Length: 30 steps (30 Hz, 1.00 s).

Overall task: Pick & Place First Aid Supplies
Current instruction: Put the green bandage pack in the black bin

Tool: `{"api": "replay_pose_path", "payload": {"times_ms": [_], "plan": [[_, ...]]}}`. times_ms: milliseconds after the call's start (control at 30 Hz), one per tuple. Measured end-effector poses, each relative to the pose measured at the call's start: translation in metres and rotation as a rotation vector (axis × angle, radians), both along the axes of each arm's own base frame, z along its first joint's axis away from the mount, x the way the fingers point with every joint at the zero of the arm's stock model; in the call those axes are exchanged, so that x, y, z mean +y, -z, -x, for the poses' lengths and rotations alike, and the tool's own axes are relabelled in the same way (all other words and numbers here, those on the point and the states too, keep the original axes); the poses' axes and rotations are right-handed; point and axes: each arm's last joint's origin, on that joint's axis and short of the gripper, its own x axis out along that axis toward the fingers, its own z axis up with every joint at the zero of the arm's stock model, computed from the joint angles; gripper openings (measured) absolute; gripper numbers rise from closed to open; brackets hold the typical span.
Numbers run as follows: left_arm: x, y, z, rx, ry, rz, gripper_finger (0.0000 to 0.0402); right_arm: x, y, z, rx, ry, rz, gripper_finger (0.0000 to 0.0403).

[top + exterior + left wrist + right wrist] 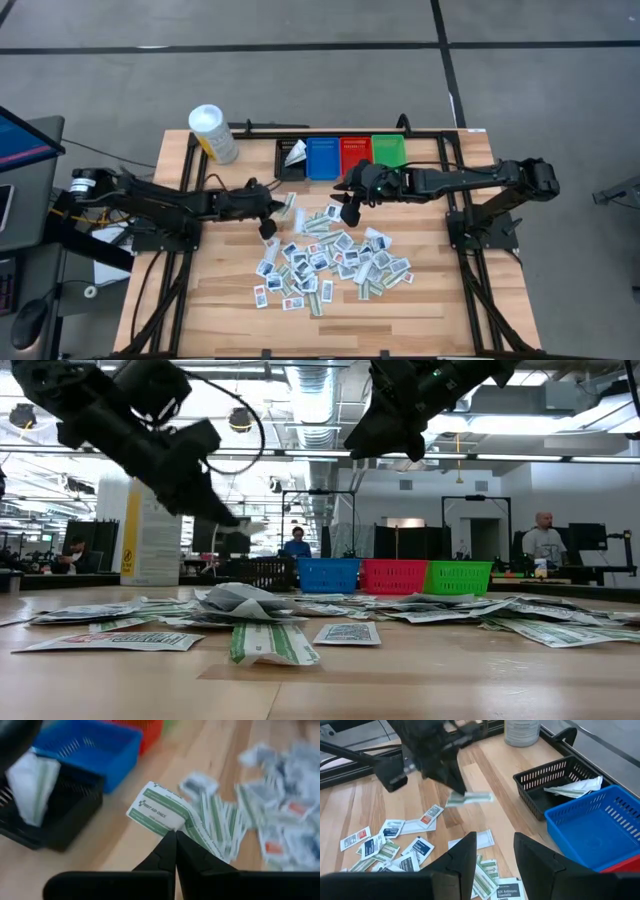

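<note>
Left jaws (175, 840) pinch green-striped packet (160, 812) (lifted) | right jaws (495, 847) parted, empty

A grey floor (300, 60) crossed by dark lines surrounds the wooden worktop (220, 310); beyond it, ceiling ducts (310, 400) and seated people (545, 540).

Overhead, table-level, two close wrist views
</note>
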Motion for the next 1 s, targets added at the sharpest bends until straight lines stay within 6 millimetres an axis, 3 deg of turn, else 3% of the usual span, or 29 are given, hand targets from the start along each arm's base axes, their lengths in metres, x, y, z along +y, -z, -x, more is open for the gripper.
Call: {"api": "replay_pose_path", "payload": {"times_ms": [167, 300, 633, 833, 1000], "plan": [[-0.005, -0.038, 0.006, -0.240, 0.055, -0.088, 0.0004, 0.000, 0.000, 0.000, 0.000, -0.001, 0.000, 0.0126], [-0.003, -0.056, 0.013, -0.334, 0.033, -0.187, 0.0005, 0.000, 0.000, 0.000, 0.000, -0.001, 0.000, 0.0126], [-0.001, -0.063, 0.017, -0.369, -0.002, -0.210, 0.0005, 0.000, 0.000, 0.000, 0.000, -0.001, 0.000, 0.0126], [0.000, -0.079, 0.017, -0.553, -0.046, -0.171, 0.0005, 0.001, 0.000, 0.000, -0.001, 0.001, -0.007, 0.0126], [0.007, -0.086, 0.019, -0.597, -0.103, -0.240, 0.0007, 0.003, 0.000, 0.000, 0.001, -0.001, -0.015, 0.0126]]}}
